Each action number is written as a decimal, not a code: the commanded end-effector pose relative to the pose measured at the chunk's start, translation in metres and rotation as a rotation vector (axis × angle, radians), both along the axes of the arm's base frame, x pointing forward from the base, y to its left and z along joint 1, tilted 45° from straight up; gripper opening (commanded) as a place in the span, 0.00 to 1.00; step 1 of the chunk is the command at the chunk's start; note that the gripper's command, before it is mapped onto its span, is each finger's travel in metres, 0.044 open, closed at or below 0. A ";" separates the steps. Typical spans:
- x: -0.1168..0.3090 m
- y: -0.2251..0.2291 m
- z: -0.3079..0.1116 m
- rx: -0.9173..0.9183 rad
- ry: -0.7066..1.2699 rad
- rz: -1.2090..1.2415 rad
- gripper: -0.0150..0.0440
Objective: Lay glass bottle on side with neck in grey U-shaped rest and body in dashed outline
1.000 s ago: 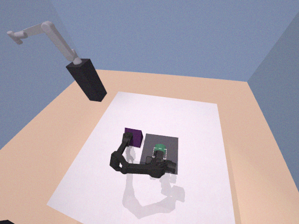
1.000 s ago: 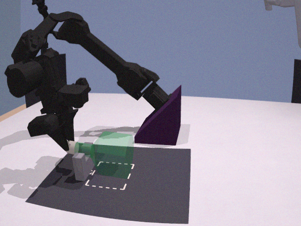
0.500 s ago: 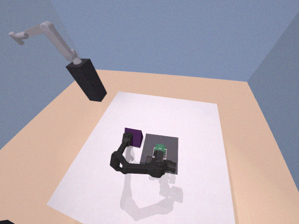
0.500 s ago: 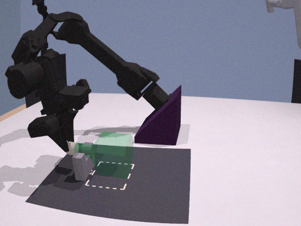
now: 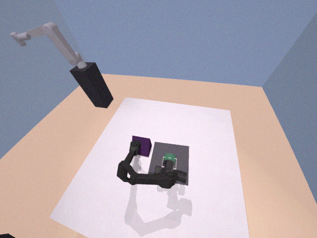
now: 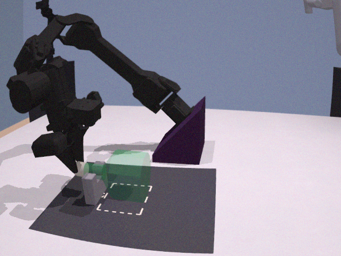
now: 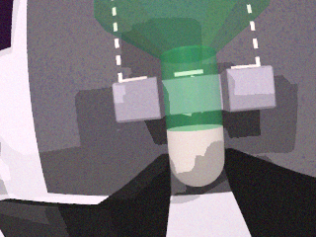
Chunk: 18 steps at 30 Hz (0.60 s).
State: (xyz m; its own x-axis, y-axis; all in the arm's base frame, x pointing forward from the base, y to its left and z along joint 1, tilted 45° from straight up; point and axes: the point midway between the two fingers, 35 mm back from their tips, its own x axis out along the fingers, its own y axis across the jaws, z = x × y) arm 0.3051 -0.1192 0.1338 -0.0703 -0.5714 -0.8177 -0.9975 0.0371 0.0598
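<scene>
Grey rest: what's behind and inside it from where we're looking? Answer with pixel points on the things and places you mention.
The glass bottle's (image 5: 169,156) (image 6: 128,170) (image 7: 193,94) green neck shows between the grey rest's (image 6: 90,188) (image 7: 137,100) prongs. The exterior view hides part of the neck behind the near prong; contact underneath can't be seen.
</scene>
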 end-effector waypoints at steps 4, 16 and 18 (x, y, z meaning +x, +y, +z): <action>0.000 0.000 0.000 0.000 0.000 0.000 0.45; 0.000 0.000 0.000 0.000 0.000 0.000 0.63; 0.000 0.000 0.000 0.000 0.000 0.000 0.72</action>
